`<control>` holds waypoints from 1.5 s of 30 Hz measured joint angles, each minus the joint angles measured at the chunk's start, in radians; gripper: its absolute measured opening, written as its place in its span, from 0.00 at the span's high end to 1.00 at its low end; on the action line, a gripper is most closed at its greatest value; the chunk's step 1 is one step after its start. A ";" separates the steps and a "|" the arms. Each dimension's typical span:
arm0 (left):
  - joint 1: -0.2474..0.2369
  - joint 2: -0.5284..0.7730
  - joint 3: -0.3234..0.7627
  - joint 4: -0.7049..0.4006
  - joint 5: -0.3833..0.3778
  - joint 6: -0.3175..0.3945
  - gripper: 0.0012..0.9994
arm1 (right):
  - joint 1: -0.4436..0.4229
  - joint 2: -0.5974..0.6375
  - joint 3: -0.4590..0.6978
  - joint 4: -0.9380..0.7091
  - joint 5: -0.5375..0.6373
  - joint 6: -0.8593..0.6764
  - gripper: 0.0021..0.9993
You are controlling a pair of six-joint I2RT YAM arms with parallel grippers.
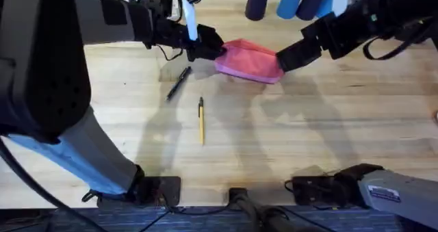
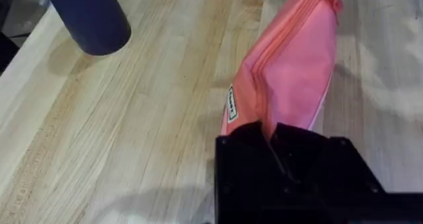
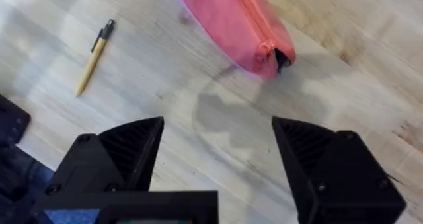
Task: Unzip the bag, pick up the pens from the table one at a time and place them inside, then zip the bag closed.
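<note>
Your left tool (image 2: 274, 141) is clamped on the bag's (image 1: 250, 61) left end, upper middle of the overhead view. Your right tool (image 3: 218, 151) is spread open, empty, close to the bag's right end. Zipper looks closed. Black pen (image 1: 178, 83) and yellow pen (image 1: 201, 120) lie on the desk (image 1: 308, 136) below the bag, left of centre, apart.

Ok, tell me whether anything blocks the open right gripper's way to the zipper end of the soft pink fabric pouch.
Nothing visible does: bare wooden table lies between the right gripper and the soft pink fabric pouch.
</note>
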 joint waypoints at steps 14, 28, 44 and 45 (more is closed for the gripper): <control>0.000 0.000 0.000 0.000 0.000 0.000 0.96 | 0.000 0.000 0.000 -0.004 0.003 0.008 0.00; 0.000 0.000 0.000 0.000 0.000 0.000 0.96 | 0.000 0.000 -0.058 0.057 0.003 0.052 0.00; 0.000 0.000 0.000 0.000 0.000 0.000 0.96 | 0.000 0.000 -0.296 0.340 0.005 0.272 0.00; 0.000 0.000 0.000 0.000 0.000 0.000 0.96 | 0.000 0.000 -0.311 0.358 0.007 0.285 0.00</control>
